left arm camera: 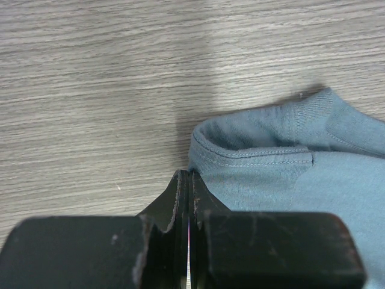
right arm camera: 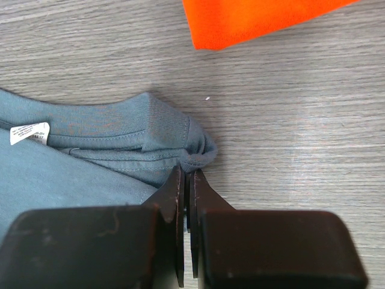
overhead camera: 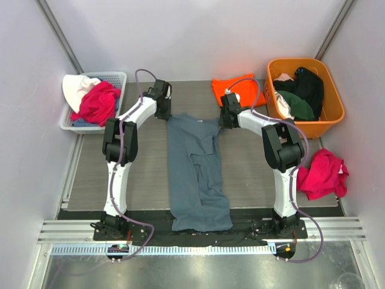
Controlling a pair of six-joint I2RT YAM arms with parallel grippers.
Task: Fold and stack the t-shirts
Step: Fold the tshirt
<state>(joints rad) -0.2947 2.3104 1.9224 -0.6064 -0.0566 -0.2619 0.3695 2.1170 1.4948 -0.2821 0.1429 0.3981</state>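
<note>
A slate blue-grey t-shirt [overhead camera: 195, 168] lies lengthwise down the middle of the table, its near end hanging over the front edge. My left gripper [overhead camera: 163, 115] is at its far left corner. In the left wrist view the jaws [left arm camera: 189, 174] are shut, with the hemmed edge of the shirt [left arm camera: 283, 174] meeting the tips. My right gripper [overhead camera: 225, 122] is at the far right corner, shut [right arm camera: 193, 170] on a bunched bit of the shirt's collar edge [right arm camera: 90, 156]. A folded orange t-shirt [overhead camera: 237, 90] lies just beyond it and shows again in the right wrist view [right arm camera: 252, 21].
An orange tub [overhead camera: 313, 127] holding dark and white clothes stands at the back right. A white basket [overhead camera: 114, 77] with red and white garments stands at the back left. A pink garment [overhead camera: 322, 174] lies by the right arm.
</note>
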